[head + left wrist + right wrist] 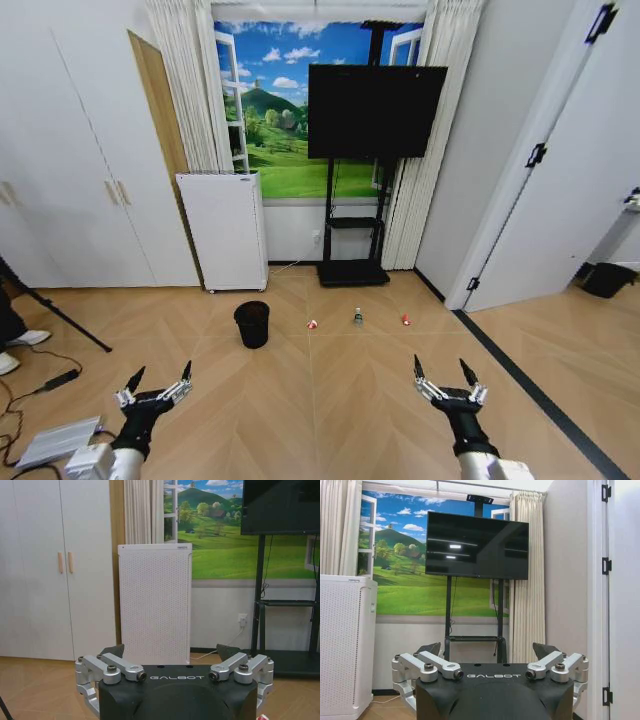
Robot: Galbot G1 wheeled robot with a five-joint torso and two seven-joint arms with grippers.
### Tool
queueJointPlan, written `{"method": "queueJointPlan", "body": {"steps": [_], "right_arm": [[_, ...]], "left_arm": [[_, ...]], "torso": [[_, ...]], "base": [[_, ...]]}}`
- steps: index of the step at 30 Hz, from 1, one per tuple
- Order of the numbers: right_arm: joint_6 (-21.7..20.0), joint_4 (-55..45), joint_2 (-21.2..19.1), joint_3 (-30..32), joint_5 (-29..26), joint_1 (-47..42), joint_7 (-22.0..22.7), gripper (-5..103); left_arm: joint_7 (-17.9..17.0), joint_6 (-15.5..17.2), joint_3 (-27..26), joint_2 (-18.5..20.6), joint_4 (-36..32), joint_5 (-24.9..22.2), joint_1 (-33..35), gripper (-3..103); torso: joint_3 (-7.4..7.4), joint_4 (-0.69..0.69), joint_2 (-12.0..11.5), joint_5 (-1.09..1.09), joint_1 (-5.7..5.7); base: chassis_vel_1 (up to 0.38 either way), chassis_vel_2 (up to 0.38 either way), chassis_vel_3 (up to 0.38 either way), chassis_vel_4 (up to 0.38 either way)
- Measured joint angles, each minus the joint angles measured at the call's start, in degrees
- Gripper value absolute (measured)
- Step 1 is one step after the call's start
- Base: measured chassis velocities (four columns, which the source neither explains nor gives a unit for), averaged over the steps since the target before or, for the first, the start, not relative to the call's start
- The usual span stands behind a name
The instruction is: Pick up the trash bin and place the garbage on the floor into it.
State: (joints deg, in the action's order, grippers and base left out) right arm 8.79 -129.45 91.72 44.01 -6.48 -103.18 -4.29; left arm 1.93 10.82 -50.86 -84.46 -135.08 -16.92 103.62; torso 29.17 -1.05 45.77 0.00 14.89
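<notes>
Bin (252,324) out on the wood floor (330,400), upright, well ahead of both arms and a bit left of centre. Small, black, round, slightly tapered. Mouth facing up, but too far off to tell what's inside, if anything.

Garbage in a loose row to the right of the bin, all on the floor, none in the bin: red-and-white scrap (312,324) nearest the bin, then bottle (358,317) standing up, then red wrapper (406,320) furthest right. Pieces apart from each other, not touching the bin.

Left gripper (159,381) low at the left of the head view, fingers spread, released, holding nothing. Right gripper (446,372) low at the right, same deal: spread wide, nothing in it. Both well short of the bin and the garbage, hanging over bare floor. Same open fingers up close in the wrist views: left (170,652), right (487,650).

Behind the bin: white perforated unit (223,230) against the wall, TV (375,111) on a black stand (352,255) in front of a landscape mural (275,110), curtains (188,85) either side. White cupboards (70,170) on the left wall. Second dark bin (607,278) far off right, past the door (560,170). Cables (40,385) on the floor at lower left.
</notes>
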Motion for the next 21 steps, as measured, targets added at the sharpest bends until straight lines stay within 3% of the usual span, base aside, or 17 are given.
{"method": "queueJointPlan", "body": {"steps": [11,21], "right_arm": [[0.1,0.0,0.1,0.0,-0.3,-0.1,-0.5,100],[-2.3,-0.4,0.2,0.3,-0.9,0.0,-0.6,100]], "left_arm": [[0.0,-0.1,0.3,-0.1,0.0,0.3,0.3,100],[0.1,-0.1,0.1,-0.1,-0.2,0.2,0.3,100]], "torso": [[0.00,0.00,0.0,0.00,0.00],[0.00,0.00,0.0,0.00,0.00]], "base": [[0.000,0.000,0.000,0.000],[0.000,0.000,0.000,0.000]]}}
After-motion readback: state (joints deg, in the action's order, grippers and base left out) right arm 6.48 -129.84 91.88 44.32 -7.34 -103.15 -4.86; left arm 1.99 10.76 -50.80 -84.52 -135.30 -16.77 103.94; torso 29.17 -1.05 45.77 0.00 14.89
